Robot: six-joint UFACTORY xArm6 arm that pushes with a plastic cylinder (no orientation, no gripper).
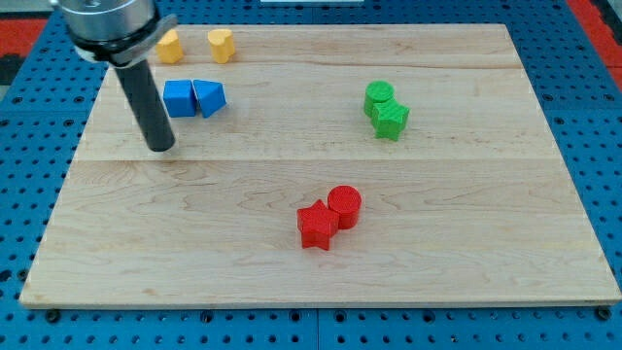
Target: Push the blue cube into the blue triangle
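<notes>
red pair: red star (pixel 317 226) and red cylinder (pixel 344 206) touching, nearest the bench's bottom edge, a bit right of centre – not part of the job.
my tip: (pixel 161 148) down on the board nr the left edge, just below-left of the blue cube, a small gap apart – no contact that I can see.
jaws: none on this rig – plain rod, nothing to open or close.
green pair: green star (pixel 392 120) w/ a green cylinder (pixel 378 96) touching behind it, right of centre, well apart from the blues.
blue cube: (pixel 179 98) upper-left area, its right face looks to be touching the blue triangle (pixel 210 97) – task prob. done or nearly.
handling: small, stiff, light block, likely slides easily on smooth wood; can't be held, only pushed. Best contact = middle of cube's left face, pushing right; off-centre it'd prob. spin.
yellow pair: two yellow blocks (pixel 170 46) (pixel 222 44) nr the top-left corner, apart, shapes unclear.
</notes>
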